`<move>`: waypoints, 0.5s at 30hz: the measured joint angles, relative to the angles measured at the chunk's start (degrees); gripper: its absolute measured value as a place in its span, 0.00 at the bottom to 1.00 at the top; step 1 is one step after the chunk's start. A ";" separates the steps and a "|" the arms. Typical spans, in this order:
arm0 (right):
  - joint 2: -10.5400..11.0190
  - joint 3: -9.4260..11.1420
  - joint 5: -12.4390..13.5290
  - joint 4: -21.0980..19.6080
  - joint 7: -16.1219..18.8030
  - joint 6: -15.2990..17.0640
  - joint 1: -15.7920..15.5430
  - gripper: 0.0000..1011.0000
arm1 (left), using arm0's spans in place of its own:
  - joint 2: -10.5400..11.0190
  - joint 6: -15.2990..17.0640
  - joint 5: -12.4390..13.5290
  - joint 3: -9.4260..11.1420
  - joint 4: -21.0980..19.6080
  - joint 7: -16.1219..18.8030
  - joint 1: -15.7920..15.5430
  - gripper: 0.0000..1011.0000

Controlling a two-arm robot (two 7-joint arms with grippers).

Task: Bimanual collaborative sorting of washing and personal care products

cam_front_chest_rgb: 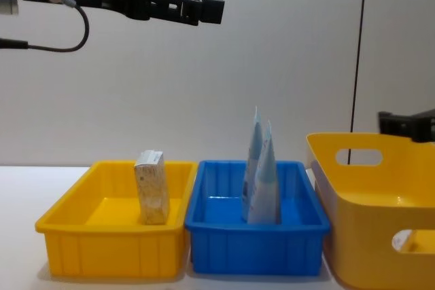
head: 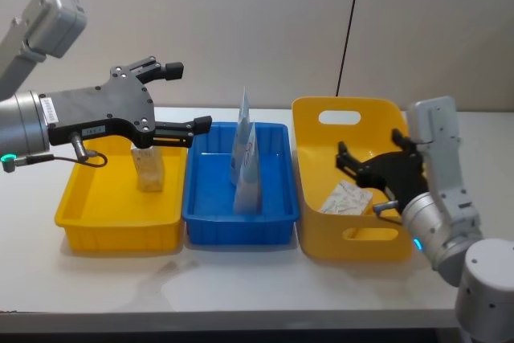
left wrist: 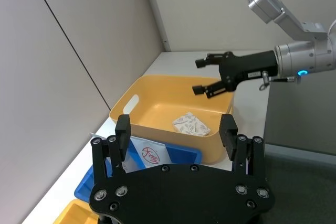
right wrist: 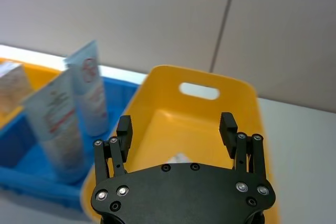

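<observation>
We see little of the white soft pack (head: 347, 198) from the chest view, because the front wall of the yellow handled basket (head: 309, 118) stands before it, and this basket is cut off at that view's right edge. In the right wrist view the gripper's own body covers most of the pack. From the head view, it lies flat on the basket floor, its long side running diagonally. The two pale-blue tubes (head: 245, 158) stand upright and close together in the blue tray (head: 277, 218), long axis vertical, narrow ends up. The small beige speckled pack (head: 148, 168) stands on its short end in the yellow tray (head: 80, 218), near the right side. The three containers stand in one row on the tabletop (head: 241, 279), with the blue tray between the other two. The left gripper (head: 187, 98) hangs high above the yellow tray, pointing toward the blue one, with its jaws wide apart and holding nothing. The right gripper (head: 369, 146) hovers over the basket, above the white pack, jaws spread wide and empty.
</observation>
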 joint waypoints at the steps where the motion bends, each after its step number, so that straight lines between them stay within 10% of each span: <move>1: 0.00 0.00 0.00 0.00 0.00 0.00 0.00 0.99 | 0.00 0.00 0.00 0.00 0.00 0.00 0.00 0.99; 15: -2.70 -3.73 -0.50 -0.54 1.55 4.84 0.93 0.99 | 0.00 0.00 0.00 0.00 0.00 0.00 0.00 0.99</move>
